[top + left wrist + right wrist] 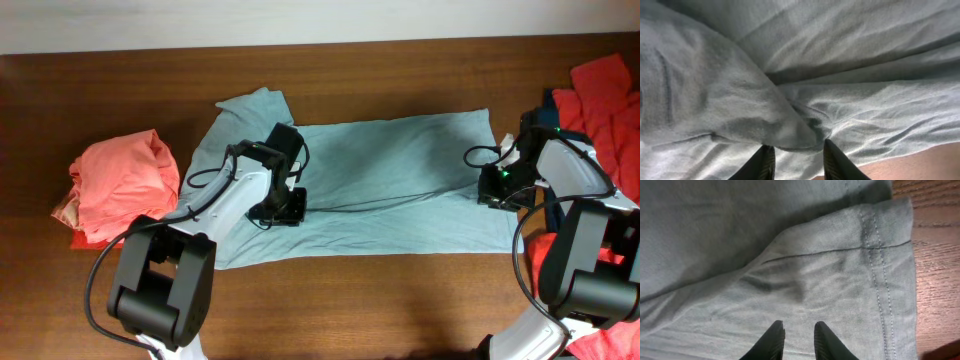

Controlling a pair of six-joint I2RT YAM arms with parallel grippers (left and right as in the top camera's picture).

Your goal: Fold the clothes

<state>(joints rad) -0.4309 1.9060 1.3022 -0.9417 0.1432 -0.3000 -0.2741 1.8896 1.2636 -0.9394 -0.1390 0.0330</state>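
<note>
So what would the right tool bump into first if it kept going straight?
The pale grey-blue cotton T-shirt: the right tool points straight into its wrinkled cloth. It seems almost touching already, though depth is hard to judge.

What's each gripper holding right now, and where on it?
Neither holds anything: left gripper is part open at a bunched fold of the grey-blue T-shirt toward its sleeve end; right gripper is part open over it beside the stitched hem.

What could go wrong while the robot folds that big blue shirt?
The left gripper meets only a small bunched ridge of the pale grey-blue T-shirt, so it might slip free or drag wrinkles along. The right gripper sits near the stitched hem where layers overlap; it may grab just one layer, giving a crooked fold.
</note>
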